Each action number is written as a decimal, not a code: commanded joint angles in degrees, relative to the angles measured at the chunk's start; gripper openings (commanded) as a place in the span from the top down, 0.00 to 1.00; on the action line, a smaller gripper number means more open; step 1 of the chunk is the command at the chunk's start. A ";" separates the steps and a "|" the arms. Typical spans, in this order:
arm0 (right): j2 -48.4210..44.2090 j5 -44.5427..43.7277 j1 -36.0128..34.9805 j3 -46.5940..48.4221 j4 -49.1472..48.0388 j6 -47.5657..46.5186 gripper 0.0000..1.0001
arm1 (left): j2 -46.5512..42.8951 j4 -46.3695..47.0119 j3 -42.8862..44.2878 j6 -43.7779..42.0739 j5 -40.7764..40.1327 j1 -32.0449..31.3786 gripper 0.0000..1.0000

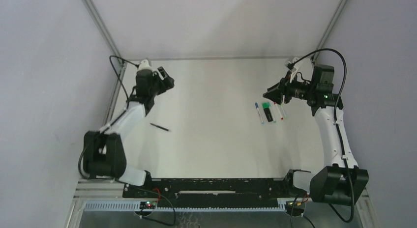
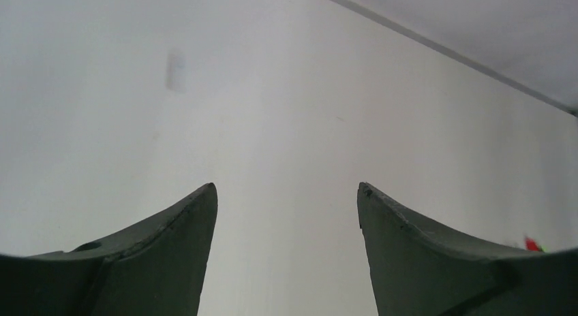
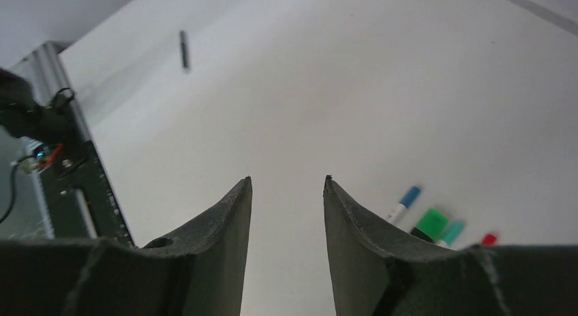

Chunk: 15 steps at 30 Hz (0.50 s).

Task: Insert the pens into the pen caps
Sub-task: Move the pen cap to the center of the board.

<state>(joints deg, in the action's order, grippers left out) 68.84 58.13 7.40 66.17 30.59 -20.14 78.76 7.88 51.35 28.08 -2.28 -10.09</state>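
1. Currently I see the left gripper (image 2: 286,186) spread wide and empty, over the far-left tabletop (image 1: 211,139).
2. The right gripper (image 3: 287,180) is parted too, empty, at far right.
3. Five pens (image 1: 268,112), with blue, green, teal, red and light-green ends, lie side by side near it.
4. A thin black pen (image 1: 160,127) lies alone at left.

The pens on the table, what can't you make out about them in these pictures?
Top external: the pens are too small to tell capped from uncapped.
Right wrist: only their coloured ends show; a finger of the right gripper hides most barrels.
Left wrist: just a red-green sliver at the edge, blurred, cut off by a finger of the left gripper.
The thin black pen is tiny and blurred; capped or not, unclear.
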 commanded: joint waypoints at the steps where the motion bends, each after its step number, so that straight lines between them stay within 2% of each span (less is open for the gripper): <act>1: 2.07 8.61 -0.20 0.31 0.51 -0.56 0.50 | 14.23 -18.78 18.54 0.89 -0.71 4.74 0.22; 6: 4.45 8.12 -0.02 -1.12 1.32 -2.30 0.50 | 31.54 -33.13 39.86 -3.52 -2.00 6.87 0.29; 8: 4.99 7.72 -0.02 -1.06 1.85 -3.08 0.50 | 35.90 -36.03 45.27 -4.80 -2.51 7.23 0.34; 11: 5.63 7.70 0.07 -1.05 2.72 -4.28 0.50 | 41.20 -39.32 52.40 -6.06 -3.16 7.58 0.48; 15: 6.34 7.46 0.16 -1.07 3.33 -5.22 0.50 | 47.79 -44.75 61.61 -7.10 -3.74 7.71 0.51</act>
<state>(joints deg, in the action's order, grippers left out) 74.81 64.40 7.40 64.84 32.99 -22.81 122.50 -28.69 103.59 23.92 -4.84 -2.70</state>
